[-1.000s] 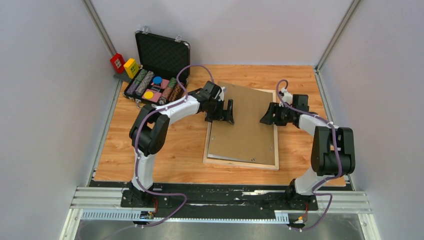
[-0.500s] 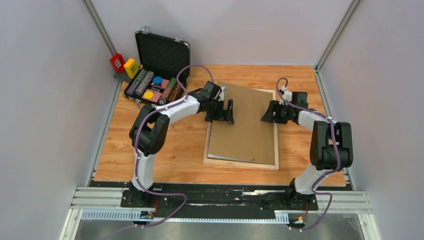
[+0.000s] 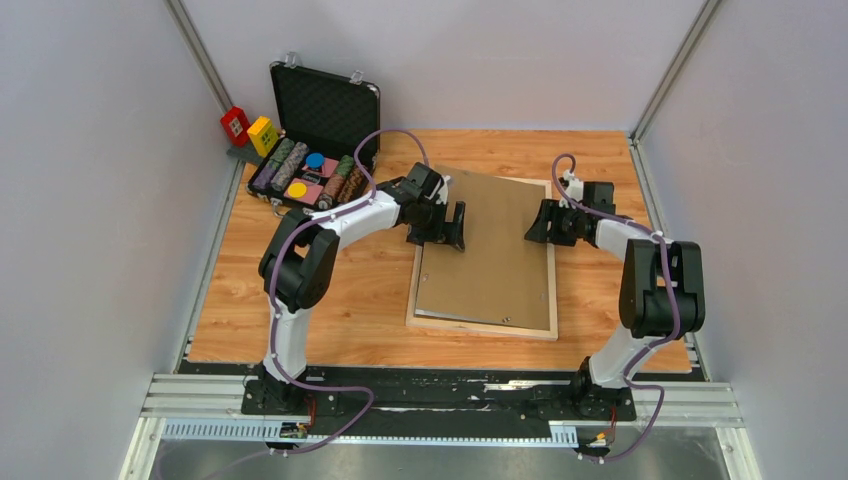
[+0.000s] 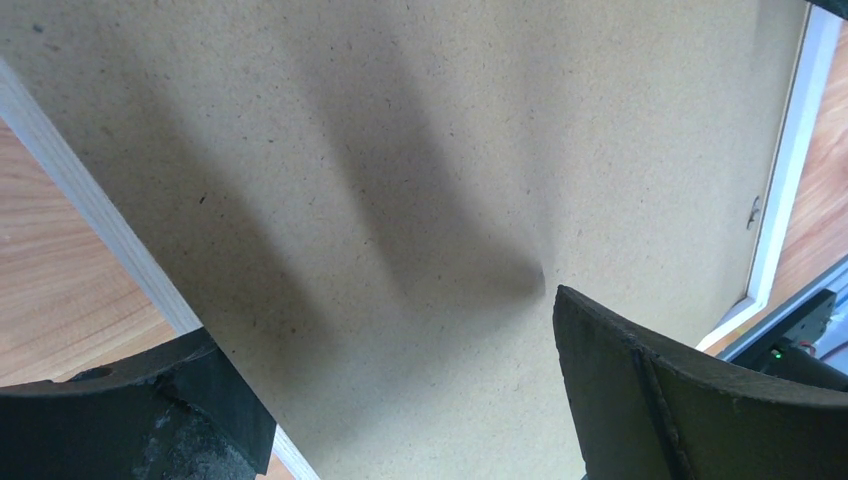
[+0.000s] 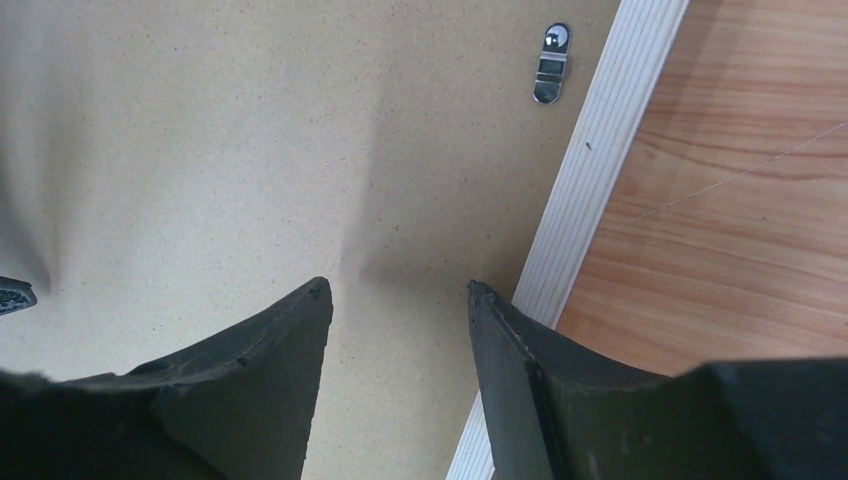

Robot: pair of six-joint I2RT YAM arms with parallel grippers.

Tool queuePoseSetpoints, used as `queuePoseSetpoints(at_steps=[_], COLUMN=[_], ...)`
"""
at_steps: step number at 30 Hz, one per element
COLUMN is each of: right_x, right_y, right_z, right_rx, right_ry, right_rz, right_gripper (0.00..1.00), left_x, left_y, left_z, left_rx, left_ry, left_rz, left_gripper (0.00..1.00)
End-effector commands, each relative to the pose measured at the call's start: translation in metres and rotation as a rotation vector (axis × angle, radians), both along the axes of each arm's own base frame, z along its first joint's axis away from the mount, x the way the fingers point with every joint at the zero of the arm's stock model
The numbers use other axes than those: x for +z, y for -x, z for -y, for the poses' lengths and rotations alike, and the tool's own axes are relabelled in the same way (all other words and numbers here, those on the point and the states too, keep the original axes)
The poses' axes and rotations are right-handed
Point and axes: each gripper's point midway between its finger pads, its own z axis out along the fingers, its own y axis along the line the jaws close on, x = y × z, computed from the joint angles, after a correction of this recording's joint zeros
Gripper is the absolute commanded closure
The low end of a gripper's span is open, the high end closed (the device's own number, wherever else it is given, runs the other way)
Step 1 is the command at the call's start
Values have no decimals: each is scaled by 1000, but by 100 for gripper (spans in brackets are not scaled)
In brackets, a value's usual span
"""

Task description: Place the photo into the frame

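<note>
- The frame (image 3: pixel 480 329) lay flat with its back up, a little right of the middle in the top view. I think it lay that way so things could go in from behind.
- A brown board (image 3: pixel 490 250) lay on top of it. It looked a bit crooked, so I think it was not sitting down inside yet.
- The photo did not show in any view. It may have been under the board, but I could not tell.
- The left claw (image 3: pixel 442 228) was wide open and held nothing. It hung over the board's left edge. One finger was over the board and the other was out by the frame's pale left side.
- The right claw (image 3: pixel 541 224) was about half open and held nothing. It was low over the board's right part, just beside the frame's right side. A small metal clip (image 5: pixel 550 63) sat on the board further up in that claw's view.
- I think the claws were at both sides so they could nudge the board straight and press it down.
- A black case (image 3: pixel 325 105) stood open at the upper left of the surface (image 3: pixel 340 300), well apart from the frame.
</note>
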Motion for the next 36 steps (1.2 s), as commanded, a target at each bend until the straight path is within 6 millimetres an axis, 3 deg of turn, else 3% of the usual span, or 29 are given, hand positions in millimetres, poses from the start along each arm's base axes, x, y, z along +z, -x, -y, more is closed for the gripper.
queuePoseSetpoints(at_steps=[1,26,36], right_x=[-21,-21,-22], right_y=[5,5,5], right_z=[10,13,14], right_rx=[-30,-35,-34], right_ry=[59,78,80], right_rz=[-63,-61,-65], right_gripper=[44,44,44], left_x=[42,87,90], left_y=[-11,-6,-8], left_z=[12,-7,-16], left_rx=[-32,-6,13], left_ry=[43,40,19], left_rz=[124,232,260], left_gripper=[0,0,0])
